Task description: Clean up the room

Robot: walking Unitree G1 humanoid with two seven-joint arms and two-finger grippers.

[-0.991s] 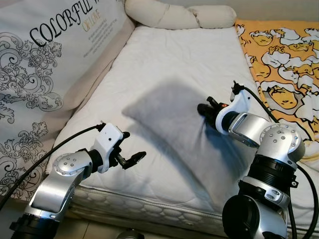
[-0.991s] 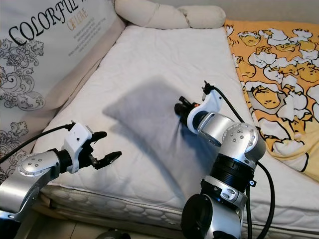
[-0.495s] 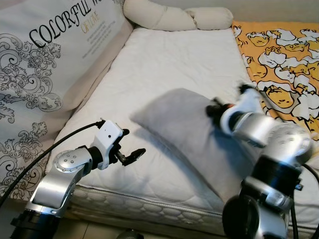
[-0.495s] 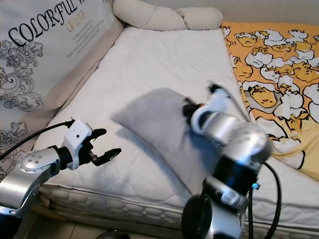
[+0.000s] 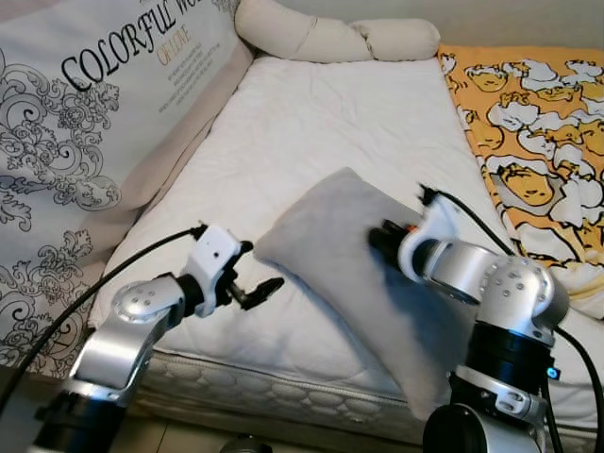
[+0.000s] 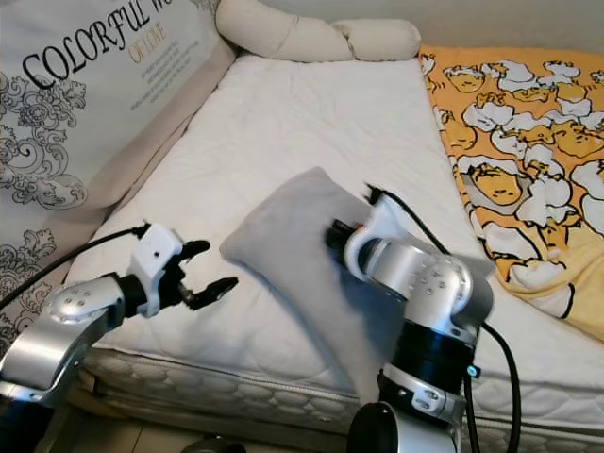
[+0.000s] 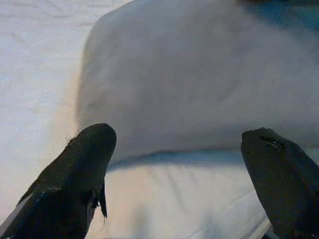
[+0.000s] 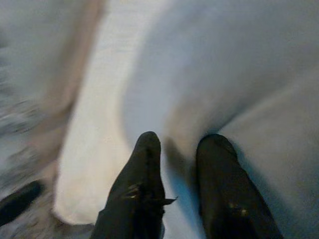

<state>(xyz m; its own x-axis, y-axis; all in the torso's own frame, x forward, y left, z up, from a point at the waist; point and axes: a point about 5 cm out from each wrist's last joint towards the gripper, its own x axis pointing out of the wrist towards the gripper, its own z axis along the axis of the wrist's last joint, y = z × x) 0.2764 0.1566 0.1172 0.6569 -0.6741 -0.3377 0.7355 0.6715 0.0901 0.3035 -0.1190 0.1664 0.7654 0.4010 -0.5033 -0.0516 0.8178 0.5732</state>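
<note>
The right claw [image 5: 376, 236] pinches the grey pillow [image 5: 349, 255] on the white bed [image 5: 349, 113]. The left claw [image 5: 267, 288] hovers spread wide and empty, just left of the pillow's near corner.

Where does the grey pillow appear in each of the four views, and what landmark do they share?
Left eye view: grey pillow centre, on the white mattress.
Right eye view: centre, slightly lower.
Left wrist view: upper half, beyond the open fingers.
Right wrist view: pinched between the fingers.
Shared landmark: the white mattress.
</note>
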